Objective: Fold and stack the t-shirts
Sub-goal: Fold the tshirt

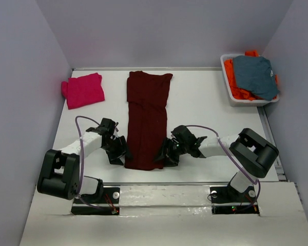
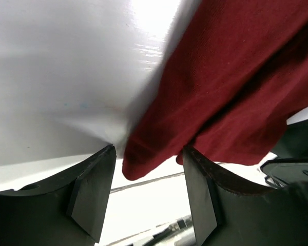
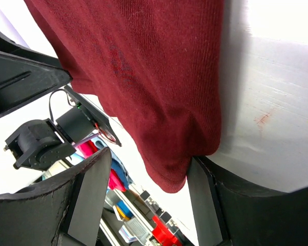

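White table (image 1: 205, 118), near corners of maroon t-shirt (image 1: 146, 115) between wide jaws of left gripper (image 2: 149, 154) and right gripper (image 3: 149, 159).

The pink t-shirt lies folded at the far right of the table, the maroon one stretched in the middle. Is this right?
No. The top external view shows the pink t-shirt at the far left, not the right. The maroon t-shirt does lie stretched in the middle.

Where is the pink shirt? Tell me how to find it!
Start at the white table and look to its far left corner. The pink t-shirt lies there, folded into a rough square, just left of the long dark maroon t-shirt. It is the only bright pink thing on the table, and much smaller than its maroon neighbour.
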Robot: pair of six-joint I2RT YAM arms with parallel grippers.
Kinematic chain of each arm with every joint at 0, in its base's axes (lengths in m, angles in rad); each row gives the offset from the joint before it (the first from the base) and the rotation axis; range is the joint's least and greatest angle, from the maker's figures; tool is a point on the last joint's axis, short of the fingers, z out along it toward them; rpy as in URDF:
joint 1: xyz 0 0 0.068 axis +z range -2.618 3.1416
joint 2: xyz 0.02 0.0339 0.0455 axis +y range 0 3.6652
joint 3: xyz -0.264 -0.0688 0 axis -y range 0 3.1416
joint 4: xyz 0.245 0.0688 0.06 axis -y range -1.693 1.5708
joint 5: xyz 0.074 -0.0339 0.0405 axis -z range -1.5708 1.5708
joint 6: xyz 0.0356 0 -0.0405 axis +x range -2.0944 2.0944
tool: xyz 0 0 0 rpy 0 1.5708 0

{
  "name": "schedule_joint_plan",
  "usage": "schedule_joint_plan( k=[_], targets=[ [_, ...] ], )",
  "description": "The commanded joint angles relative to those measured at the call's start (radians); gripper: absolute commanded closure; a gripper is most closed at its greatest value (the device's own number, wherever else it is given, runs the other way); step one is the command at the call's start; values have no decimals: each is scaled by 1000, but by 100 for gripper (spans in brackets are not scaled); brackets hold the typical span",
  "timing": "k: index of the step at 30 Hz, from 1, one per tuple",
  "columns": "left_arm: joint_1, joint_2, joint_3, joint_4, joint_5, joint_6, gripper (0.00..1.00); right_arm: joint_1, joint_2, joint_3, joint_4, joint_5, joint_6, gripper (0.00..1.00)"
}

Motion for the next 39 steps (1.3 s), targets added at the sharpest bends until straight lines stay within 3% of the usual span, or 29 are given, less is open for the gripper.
schedule_joint_plan(
  k=[1,10,18,21,27,30,31,39],
  targets=[
    [8,21,-23,8,15,20,33,8,-36,-1,-3,15,-17,35],
    [8,27,-55,52,81,0,37,8,-34,-5,5,17,-10,36],
    [8,-1,-73,77,115,-14,47,8,-15,16,0,9,-20,45],
    [8,-2,-73,89,121,-19,53,8,10,36,2,0,-29,53],
    [8,1,-69,105,133,-17,67,-3,59,85,-7,-26,-56,82],
    [8,2,-64,108,148,-11,81,-3,65,120,-41,-39,-81,89],
    [8,-1,-63,106,156,-9,91,-3,64,133,-58,-43,-104,93],
    [8,-85,-69,1,185,46,94,-12,-34,173,-271,-101,-178,93]
  ],
)
